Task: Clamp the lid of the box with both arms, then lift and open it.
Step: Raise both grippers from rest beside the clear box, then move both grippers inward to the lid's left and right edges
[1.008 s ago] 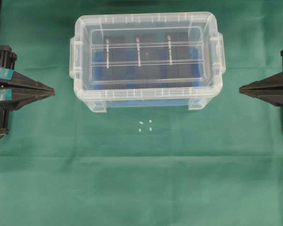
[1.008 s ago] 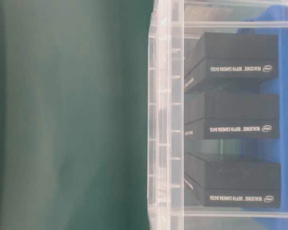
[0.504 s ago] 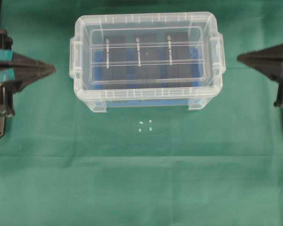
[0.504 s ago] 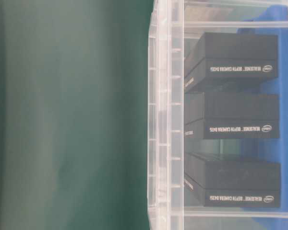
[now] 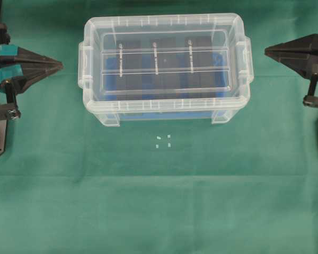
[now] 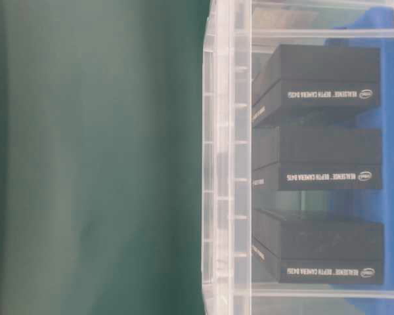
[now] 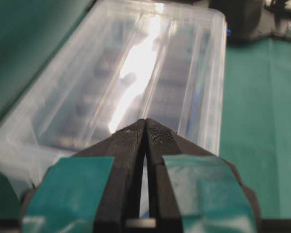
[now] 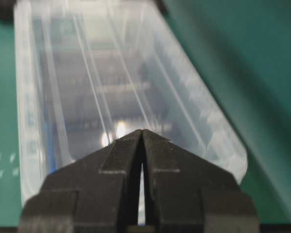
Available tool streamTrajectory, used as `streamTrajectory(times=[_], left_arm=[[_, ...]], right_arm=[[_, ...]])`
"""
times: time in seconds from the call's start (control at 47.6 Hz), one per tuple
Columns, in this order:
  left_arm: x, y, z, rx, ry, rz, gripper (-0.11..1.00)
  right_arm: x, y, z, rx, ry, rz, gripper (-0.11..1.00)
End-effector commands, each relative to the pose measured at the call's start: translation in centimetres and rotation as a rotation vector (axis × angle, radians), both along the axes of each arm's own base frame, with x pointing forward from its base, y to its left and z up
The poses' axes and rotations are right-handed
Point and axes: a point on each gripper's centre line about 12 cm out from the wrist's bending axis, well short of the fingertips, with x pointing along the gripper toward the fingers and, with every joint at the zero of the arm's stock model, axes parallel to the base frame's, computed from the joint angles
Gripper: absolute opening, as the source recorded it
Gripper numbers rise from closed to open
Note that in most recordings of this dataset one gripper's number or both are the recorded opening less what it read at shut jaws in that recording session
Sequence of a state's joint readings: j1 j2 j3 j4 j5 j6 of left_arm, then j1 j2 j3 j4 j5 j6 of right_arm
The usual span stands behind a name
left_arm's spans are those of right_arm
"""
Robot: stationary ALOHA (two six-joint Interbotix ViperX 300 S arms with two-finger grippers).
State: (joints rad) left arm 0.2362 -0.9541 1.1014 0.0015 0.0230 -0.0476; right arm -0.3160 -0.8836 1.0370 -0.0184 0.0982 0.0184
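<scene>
While both arms are sitting out at the side edges of the table, I am judging that I am in the approach step, with nothing clamped yet. The left end effector (image 5: 57, 64) is pointing its tip at the left end of the box (image 5: 164, 108), and the right end effector (image 5: 268, 51) is pointing at the right end; each is standing clear of the plastic, apart from it. The box is resting on the green cloth of the table (image 5: 159, 211) toward the far edge, near the middle between the side edges, and the lid (image 5: 164, 61) is sitting seated on top of it. Both end effectors are pressed closed with only a hairline slit between the fingers, and neither is gripping anything. For the next move I am expecting to need the fingers spread, the tips brought level with the lid's rim, and both arms driven inward together so the pinch lands on the lid and not on the tub's handles. The overhead view is giving me the gaps on each side, which neither wrist camera is showing well. The left wrist view is showing the closed left fingertips (image 7: 136, 141) aimed down the lid's length, with glare on the plastic. The table-level view is showing no arm at all, only the box wall and the three black blocks (image 6: 315, 157) inside, stacked along its length.
</scene>
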Motion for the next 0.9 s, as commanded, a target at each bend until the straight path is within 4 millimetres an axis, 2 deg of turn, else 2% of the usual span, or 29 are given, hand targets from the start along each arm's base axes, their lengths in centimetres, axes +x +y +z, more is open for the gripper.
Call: streamTrajectory(times=[0.0,0.483,0.63,0.882], left_arm=[[0.3,0.2,0.9,-0.019,0.035,0.007,0.02],[-1.0,2.1,-1.5,-0.216,0.468,0.145,0.02],[-1.1,2.5,-2.3,-0.252,0.545,0.172,0.02],[-0.8,2.7,-3.0,-0.275,0.625,0.178,0.02]], right_arm=[[0.5,-0.4,0.6,0.041,0.083,-0.016,0.00],[1.6,-1.7,-4.2,0.262,0.623,-0.084,0.00],[1.8,-1.9,-5.1,0.279,0.705,-0.098,0.00],[2.3,-2.3,-5.4,0.270,0.729,-0.101,0.00]])
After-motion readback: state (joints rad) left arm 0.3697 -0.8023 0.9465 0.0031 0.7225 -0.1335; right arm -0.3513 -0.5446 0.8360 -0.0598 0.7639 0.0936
